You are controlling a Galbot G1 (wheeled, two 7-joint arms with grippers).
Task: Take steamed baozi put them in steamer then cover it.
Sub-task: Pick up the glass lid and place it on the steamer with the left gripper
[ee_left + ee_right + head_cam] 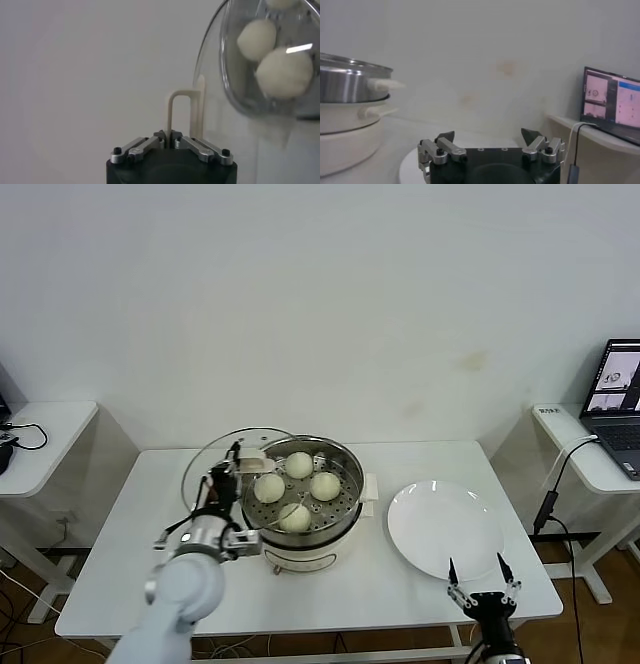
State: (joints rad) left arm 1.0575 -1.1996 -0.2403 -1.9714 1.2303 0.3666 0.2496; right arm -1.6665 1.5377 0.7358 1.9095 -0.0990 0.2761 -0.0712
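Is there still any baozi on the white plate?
No, the plate is bare; all four baozi sit in the steamer.

Four baozi [299, 465] [325, 484] [269, 488] [294, 517], one steamer [345, 519], one glass lid [205, 466], one plate [445, 529], one laptop [618, 406].

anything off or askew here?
Nothing spilled or damaged. All four baozi sit in the steamer. The glass lid is tilted, off to the steamer's left, held by its handle in the left pincer. Right pincer idles open by the plate.

Bright even light, soft shadows, wrist views perhaps hazy
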